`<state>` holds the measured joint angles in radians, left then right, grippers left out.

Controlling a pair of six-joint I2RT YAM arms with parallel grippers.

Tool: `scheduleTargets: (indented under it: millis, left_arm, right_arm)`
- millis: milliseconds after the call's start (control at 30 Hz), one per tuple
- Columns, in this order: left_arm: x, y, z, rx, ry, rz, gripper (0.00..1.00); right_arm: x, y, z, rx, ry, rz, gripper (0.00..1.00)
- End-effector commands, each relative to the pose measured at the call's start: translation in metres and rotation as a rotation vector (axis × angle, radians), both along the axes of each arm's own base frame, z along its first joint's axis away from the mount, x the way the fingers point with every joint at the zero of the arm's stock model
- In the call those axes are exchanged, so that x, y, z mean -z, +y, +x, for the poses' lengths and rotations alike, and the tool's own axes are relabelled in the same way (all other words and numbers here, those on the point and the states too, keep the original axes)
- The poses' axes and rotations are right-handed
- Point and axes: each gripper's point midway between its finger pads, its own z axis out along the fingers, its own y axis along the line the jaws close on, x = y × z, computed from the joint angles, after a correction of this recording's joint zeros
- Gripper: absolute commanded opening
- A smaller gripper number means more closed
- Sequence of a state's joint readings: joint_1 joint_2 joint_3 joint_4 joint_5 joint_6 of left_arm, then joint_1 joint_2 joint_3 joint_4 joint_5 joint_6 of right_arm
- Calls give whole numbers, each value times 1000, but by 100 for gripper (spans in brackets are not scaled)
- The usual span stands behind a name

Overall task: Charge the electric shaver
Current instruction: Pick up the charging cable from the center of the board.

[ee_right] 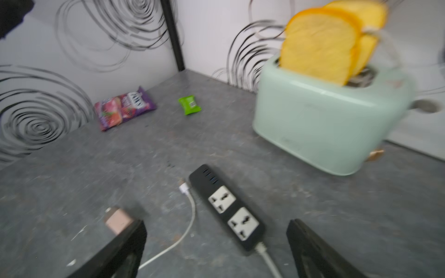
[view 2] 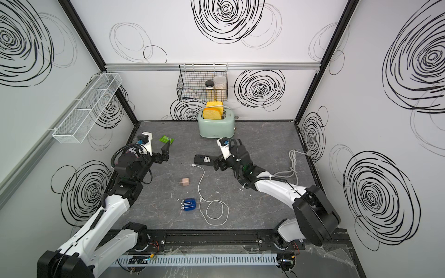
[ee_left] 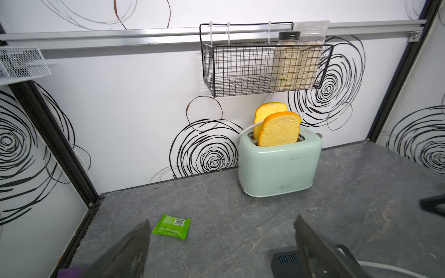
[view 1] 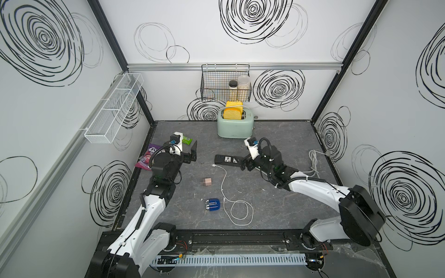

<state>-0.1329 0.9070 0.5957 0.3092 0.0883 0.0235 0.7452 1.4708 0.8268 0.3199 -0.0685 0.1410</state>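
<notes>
Electric shaver (view 1: pixel 212 204) is seen lying on the grey table (view 1: pixel 277 204) near its front edge, just beside the white cable (ee_right: pixel 194 209), well apart from both arms. Left gripper (ee_left: pixel 222 220) and right gripper (ee_right: pixel 216 222) are spread wide, nothing held.

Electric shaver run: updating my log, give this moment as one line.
electric shaver: on table, untouched | white cable: loose beside it | left gripper: open, empty | right gripper: open above power strip
</notes>
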Motion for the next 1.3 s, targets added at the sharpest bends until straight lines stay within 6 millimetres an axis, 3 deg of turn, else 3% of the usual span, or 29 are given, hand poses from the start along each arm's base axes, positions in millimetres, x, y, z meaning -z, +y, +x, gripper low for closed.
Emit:
scheduleTargets:
  millis: [0, 233, 467, 567, 667, 800, 900, 1033, 1167, 1267]
  left_arm:
    - [28, -7, -9, 38, 167, -12, 97]
    - [38, -3, -16, 28, 200, -9, 97]
    - [47, -2, -18, 25, 242, -4, 97]
    - [52, -2, -19, 26, 261, -2, 97]
    - [55, -3, -20, 27, 269, -1, 97]
    - [60, -5, -19, 33, 283, 1, 97]
    - [65, -8, -16, 41, 302, 5, 97]
    - [76, -23, -12, 82, 342, 17, 97]
    - [86, -54, -10, 163, 371, 37, 97]
    - [84, -88, -9, 253, 347, 48, 97]
  right_arm:
    - [56, 18, -19, 22, 236, -77, 91]
    - [106, 55, -25, 18, 466, -115, 81]
    - [152, 64, -41, 1, 632, -205, 67]
    - [162, 68, -50, -31, 681, -205, 54]
    - [156, 67, -50, -39, 671, -195, 33]
    - [126, 61, -47, -73, 566, -148, 1]
    - [98, 40, -43, -96, 456, -142, 0]
    - [76, -10, -36, -78, 410, -114, 0]
    - [57, -65, -27, -38, 448, 14, 0]
    - [43, -90, -28, -42, 434, 87, 0]
